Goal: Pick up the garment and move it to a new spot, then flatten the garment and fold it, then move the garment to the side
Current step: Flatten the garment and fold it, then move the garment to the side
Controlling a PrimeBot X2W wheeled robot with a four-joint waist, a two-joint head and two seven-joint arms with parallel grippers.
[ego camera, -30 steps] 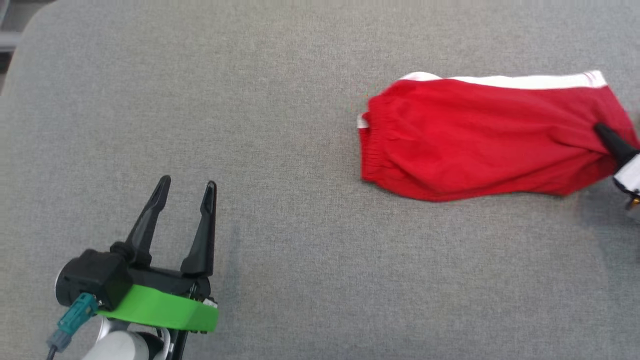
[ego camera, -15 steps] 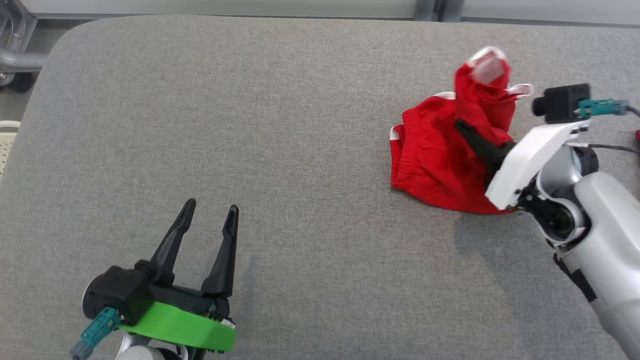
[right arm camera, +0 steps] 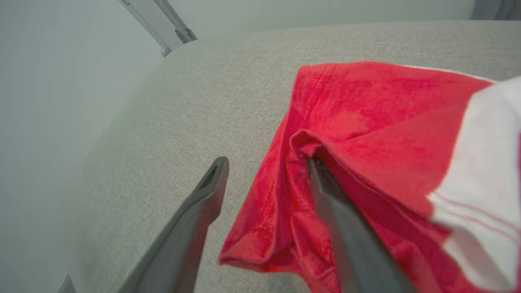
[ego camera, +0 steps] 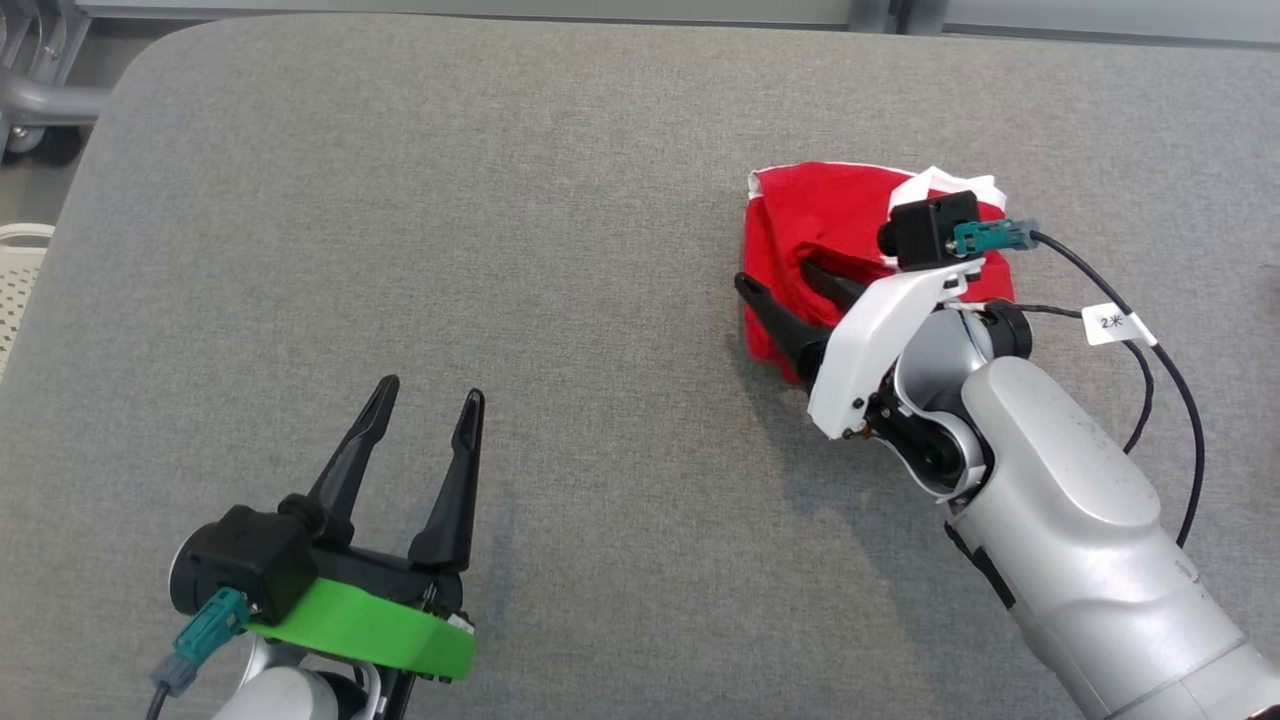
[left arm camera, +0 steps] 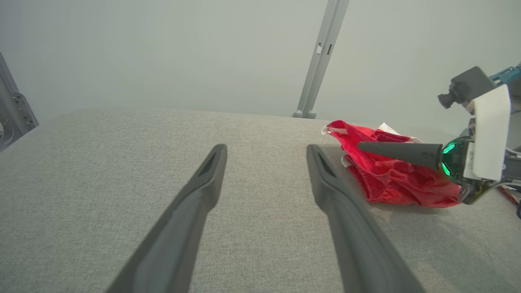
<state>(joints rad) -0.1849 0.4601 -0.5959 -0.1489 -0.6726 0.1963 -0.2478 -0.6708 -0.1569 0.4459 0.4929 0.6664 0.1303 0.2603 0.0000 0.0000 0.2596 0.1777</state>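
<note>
Garment (ego camera: 810,215) (red, white-trimmed) lies folded over right of centre on the grey bench (ego camera: 560,200); right gripper (ego camera: 775,275) fingers spread, one under a fold; left gripper (ego camera: 431,388) fingers apart, empty.

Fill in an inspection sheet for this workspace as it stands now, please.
Surface: grey woven fabric-covered tabletop with rounded corners.
Job's things: red cloth garment with white trim, folded over into a compact bundle right of centre.
Clutter: a small red item beyond the right arm, too small to identify.
Grippers: left gripper open over bare tabletop, apart from the garment; right gripper open, one finger tucked in a fold of the garment, the other over bare tabletop.
Cables: black cable with a white tag loops off the right wrist camera.
Surroundings: grey metal frame and pale perforated basket past the left edge.
</note>
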